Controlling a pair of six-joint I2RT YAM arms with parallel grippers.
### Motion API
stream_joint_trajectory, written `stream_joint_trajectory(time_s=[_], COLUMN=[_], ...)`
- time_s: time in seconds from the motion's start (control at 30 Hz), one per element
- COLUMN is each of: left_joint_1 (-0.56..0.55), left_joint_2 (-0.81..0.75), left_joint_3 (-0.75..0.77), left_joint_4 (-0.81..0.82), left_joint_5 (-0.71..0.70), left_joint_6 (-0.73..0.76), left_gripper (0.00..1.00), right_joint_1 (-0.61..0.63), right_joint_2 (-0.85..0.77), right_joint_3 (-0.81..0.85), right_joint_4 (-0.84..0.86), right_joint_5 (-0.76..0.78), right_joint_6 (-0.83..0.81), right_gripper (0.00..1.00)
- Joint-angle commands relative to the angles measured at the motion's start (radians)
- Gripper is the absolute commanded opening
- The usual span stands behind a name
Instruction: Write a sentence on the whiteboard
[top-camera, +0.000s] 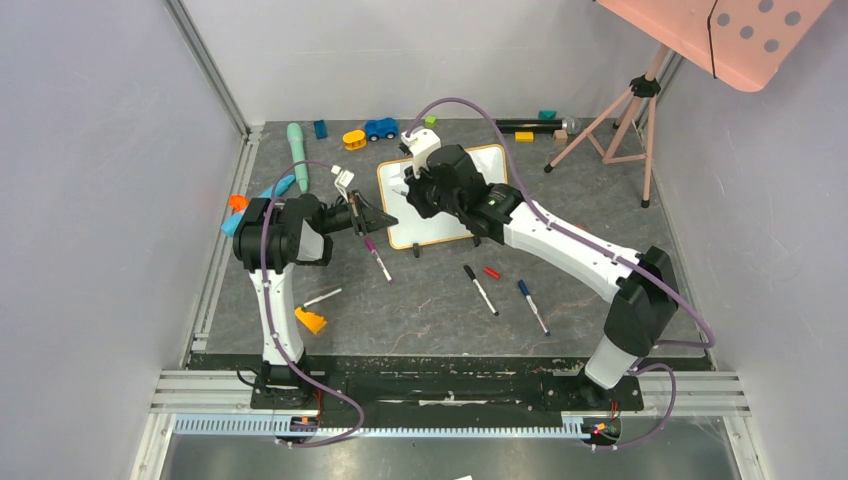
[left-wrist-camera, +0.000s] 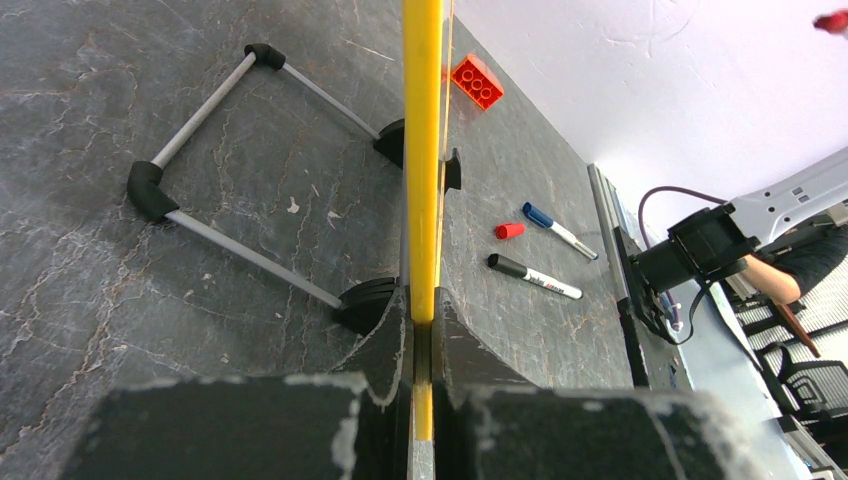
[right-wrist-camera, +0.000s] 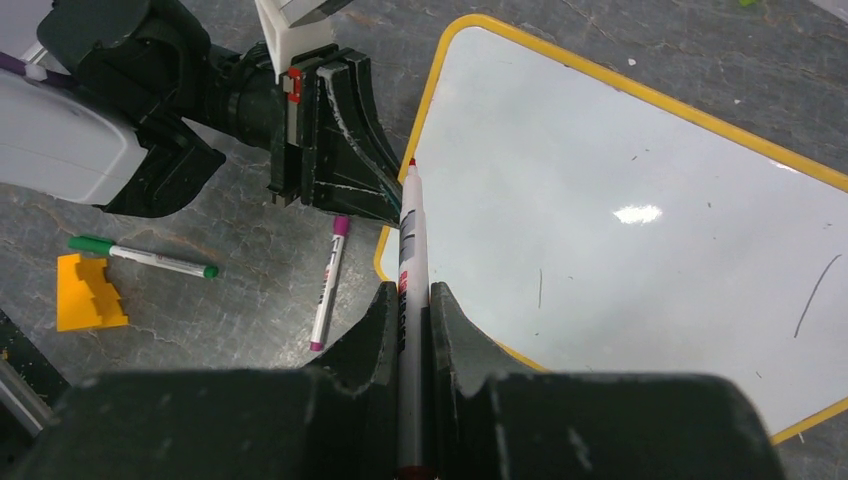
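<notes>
The whiteboard (top-camera: 445, 232) with its yellow-orange frame lies in the middle of the table. In the right wrist view the whiteboard (right-wrist-camera: 620, 230) is blank apart from faint stray marks; no red sentence shows. My left gripper (top-camera: 385, 218) is shut on the board's left frame edge (left-wrist-camera: 422, 150), seen edge-on between its jaws (left-wrist-camera: 424, 300). My right gripper (top-camera: 412, 190) is over the board, shut (right-wrist-camera: 408, 295) on a red marker (right-wrist-camera: 410, 240), uncapped. Its tip points at the board's left edge, next to the left gripper (right-wrist-camera: 340, 150).
A purple marker (top-camera: 378, 259), black marker (top-camera: 480, 289), red cap (top-camera: 491, 272) and blue marker (top-camera: 533, 306) lie in front of the board. A green marker (top-camera: 322, 297) and orange block (top-camera: 310, 320) lie left. Toys line the back; a pink tripod (top-camera: 620, 125) stands at back right.
</notes>
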Motion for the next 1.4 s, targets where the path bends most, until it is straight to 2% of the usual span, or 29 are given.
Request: stream_joint_trajectory(time_s=[0.0, 0.73, 0.93, 1.37], left_joint_1=[-0.020, -0.023, -0.023, -0.023], left_joint_2=[0.017, 0.021, 0.021, 0.020], left_joint_3=[-0.003, 0.004, 0.004, 0.002], left_joint_4=[0.066, 0.066, 0.066, 0.066], left_joint_5=[0.059, 0.069, 0.071, 0.071], left_joint_6=[0.033, 0.033, 0.033, 0.034], left_gripper=[0.02, 0.02, 0.02, 0.02], right_joint_1=[0.019, 0.020, 0.020, 0.018], right_joint_2=[0.006, -0.003, -0.002, 0.046], right_joint_3=[0.037, 0.061, 0.037, 0.074], right_joint_4=[0.041, 0.021, 0.062, 0.061], right_joint_5=[0.002, 0.042, 0.025, 0.053], right_joint_6=[-0.017, -0.014, 0.010, -0.024], right_gripper=[0.00, 0.00, 0.00, 0.00])
